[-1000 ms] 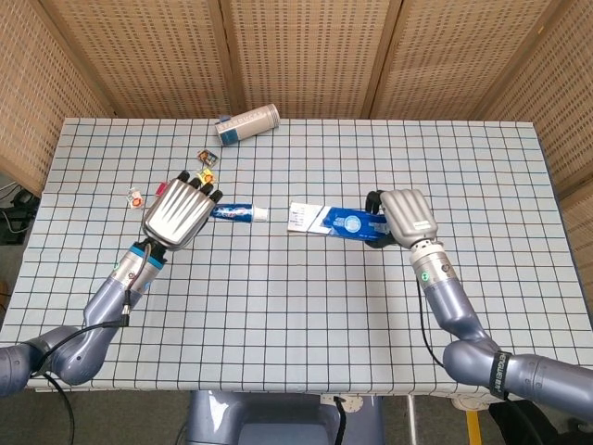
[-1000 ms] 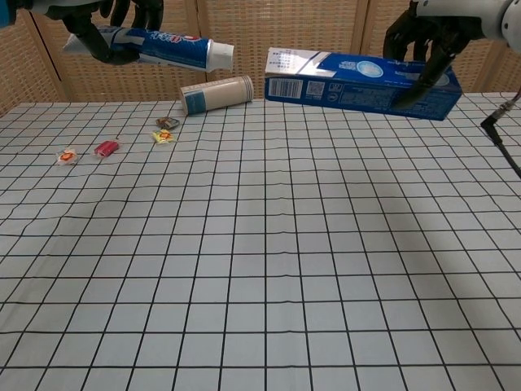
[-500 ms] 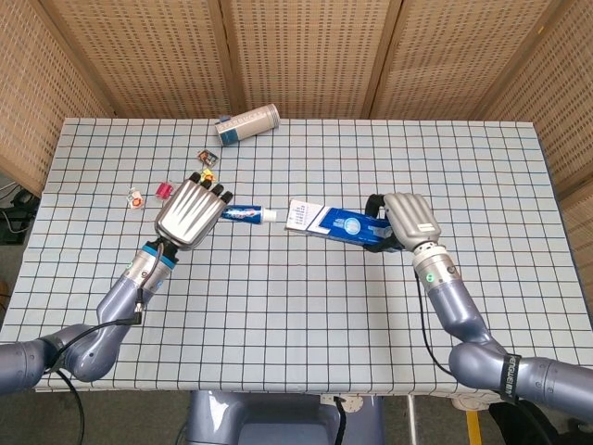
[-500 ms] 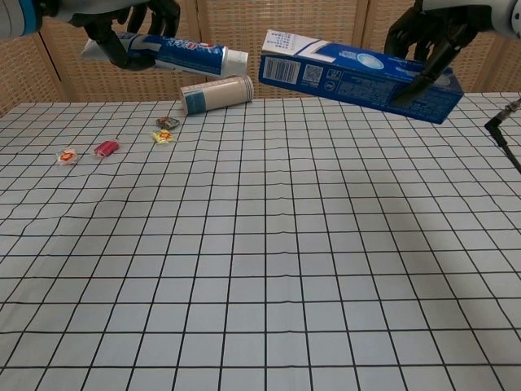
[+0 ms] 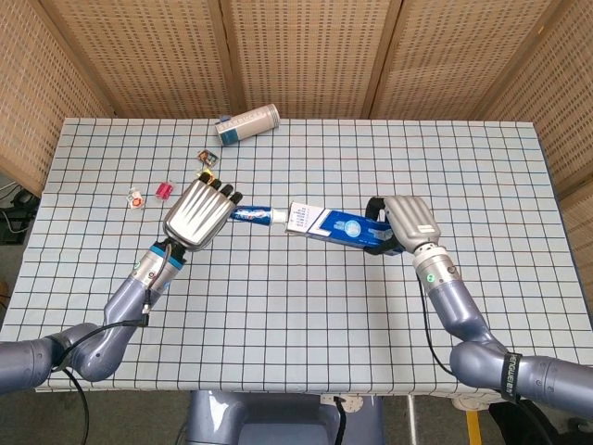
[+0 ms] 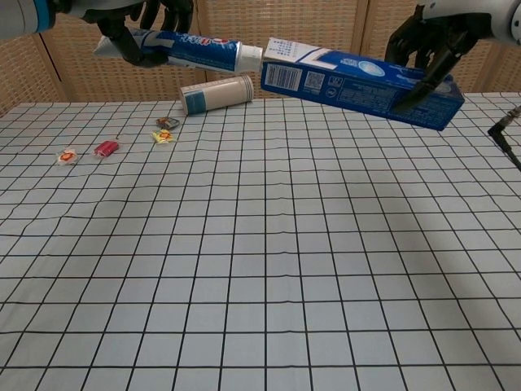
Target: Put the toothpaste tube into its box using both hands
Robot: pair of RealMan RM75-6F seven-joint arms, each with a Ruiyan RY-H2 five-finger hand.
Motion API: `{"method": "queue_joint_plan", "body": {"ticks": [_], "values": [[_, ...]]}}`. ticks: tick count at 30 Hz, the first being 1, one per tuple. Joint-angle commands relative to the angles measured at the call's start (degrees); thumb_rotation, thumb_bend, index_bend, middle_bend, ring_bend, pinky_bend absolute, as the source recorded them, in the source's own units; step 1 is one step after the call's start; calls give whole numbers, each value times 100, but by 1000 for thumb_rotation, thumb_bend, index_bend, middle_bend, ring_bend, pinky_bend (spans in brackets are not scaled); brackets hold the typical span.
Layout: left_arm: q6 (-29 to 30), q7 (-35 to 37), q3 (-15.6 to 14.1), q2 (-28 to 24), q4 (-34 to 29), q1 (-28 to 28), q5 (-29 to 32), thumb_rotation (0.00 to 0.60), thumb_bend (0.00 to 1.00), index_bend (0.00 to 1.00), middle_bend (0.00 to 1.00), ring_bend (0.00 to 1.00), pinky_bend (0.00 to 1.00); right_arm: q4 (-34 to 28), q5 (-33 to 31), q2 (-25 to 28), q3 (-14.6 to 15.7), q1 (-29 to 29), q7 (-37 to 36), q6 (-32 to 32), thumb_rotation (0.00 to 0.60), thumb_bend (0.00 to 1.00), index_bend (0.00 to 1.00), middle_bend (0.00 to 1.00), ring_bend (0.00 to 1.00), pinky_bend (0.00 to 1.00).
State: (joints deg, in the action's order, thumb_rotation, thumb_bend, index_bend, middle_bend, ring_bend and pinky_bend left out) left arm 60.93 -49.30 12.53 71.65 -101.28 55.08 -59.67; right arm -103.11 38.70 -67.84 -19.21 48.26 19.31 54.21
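**Cap of the tube reaches the mouth of the box**

Head view: the left robot hand (image 5: 197, 215), left of centre in the frame, is curled around the tail of the toothpaste tube (image 5: 255, 215) and has carried it rightward over the last second, so the gap that lay between the white cap and the box (image 5: 335, 224) is now closed; the cap sits right at the box's open end. The right robot hand (image 5: 406, 221), right of centre, is wrapped around the far end of the box and holds it off the bench (image 5: 306, 324). Judging by this, alignment is done and the push inside is what remains; whether the cap has actually entered cannot be told here

Chest view: along the top of the frame the tube has slid from the upper left toward the middle, and its cap touches the box's opening. The box has tipped, its right end lower than before, and the two now lie nearly on one straight line

The bench wears a white cloth with a black grid. A lying canister (image 5: 246, 122) rests near its far edge, and small wrapped sweets (image 6: 107, 147) lie at the left. Woven wicker screens (image 5: 306, 46) close off the room behind
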Motion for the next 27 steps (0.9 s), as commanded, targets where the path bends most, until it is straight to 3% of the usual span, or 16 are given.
{"method": "queue_joint_plan", "body": {"ticks": [1,18,27], "values": [[6,-31,-18,40,20,31,24,600,582,837,530,505,438,-25,-4,4,24,22,-4,18,600,247,760,562,603,682],[130,-393,13,442,224,388,29,600,581,836,530,505,437,-165,-71,-21,119,161,-63,103,600,246,761,562,603,682],[226,-949,16,499,392,707,-392,600,574,785,496,494,414,-275,-344,31,-180,101,-946,-300,600,246,761,562,603,682]]}}
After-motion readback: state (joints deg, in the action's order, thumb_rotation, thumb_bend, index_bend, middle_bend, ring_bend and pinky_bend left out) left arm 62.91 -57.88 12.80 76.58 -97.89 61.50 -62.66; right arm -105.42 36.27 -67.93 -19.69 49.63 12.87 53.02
